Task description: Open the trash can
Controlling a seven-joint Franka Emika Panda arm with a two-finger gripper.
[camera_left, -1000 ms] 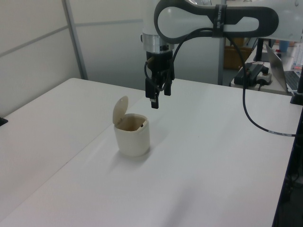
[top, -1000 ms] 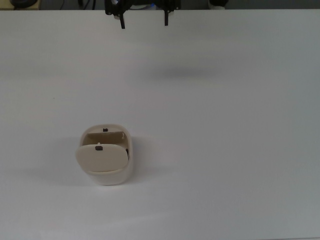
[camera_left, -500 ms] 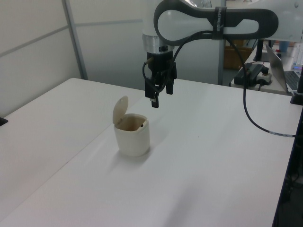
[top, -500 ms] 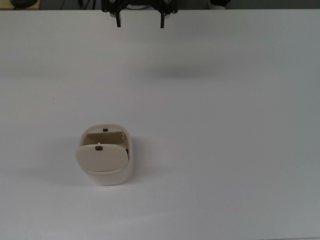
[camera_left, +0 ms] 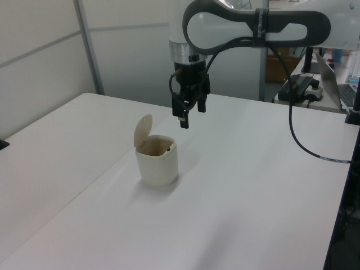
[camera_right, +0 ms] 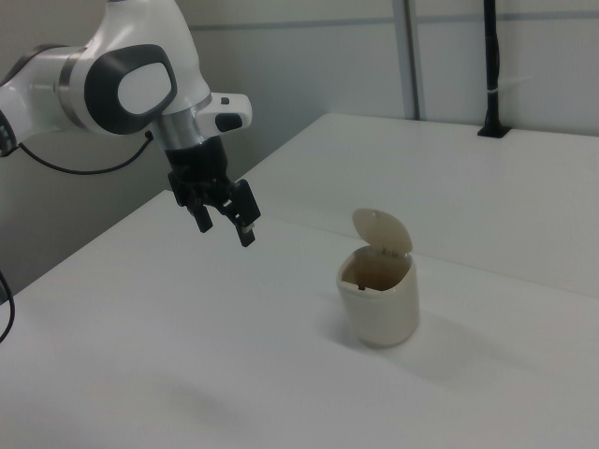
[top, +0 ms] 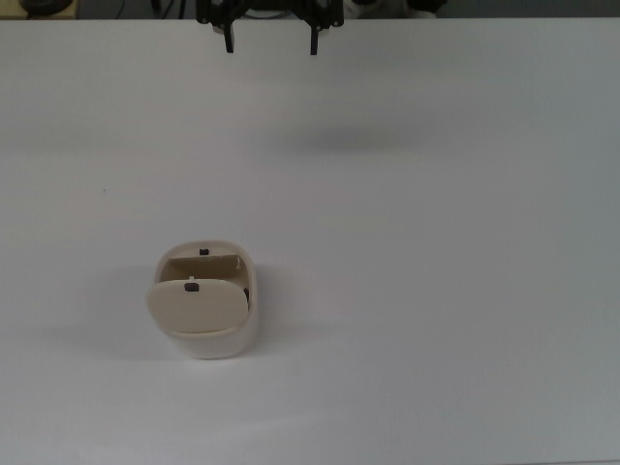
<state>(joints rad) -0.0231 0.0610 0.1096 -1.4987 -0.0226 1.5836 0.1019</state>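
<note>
The trash can [top: 215,341] is a small cream-white bin on the white table, in the lower left of the top view. Its beige lid [camera_left: 143,130] stands tipped up on its hinge, so the dark inside shows. The trash can [camera_left: 158,164] and its raised lid [camera_right: 381,231] show the same in the side views. My gripper [camera_left: 191,116] hangs in the air above the table, beyond the can and apart from it. It is open, with nothing between its black fingers. The gripper [top: 271,46] sits at the top edge of the top view, and the gripper [camera_right: 226,230] is left of the trash can [camera_right: 379,301] in the right view.
A black cable [camera_left: 298,135] loops from the arm over the table at the left view's right. A laptop [camera_left: 337,84] and other gear stand past that table edge. A black post base [camera_right: 493,128] stands on the far table edge in the right view.
My gripper has barely moved over the last second. The trash can and its raised lid have not moved.
</note>
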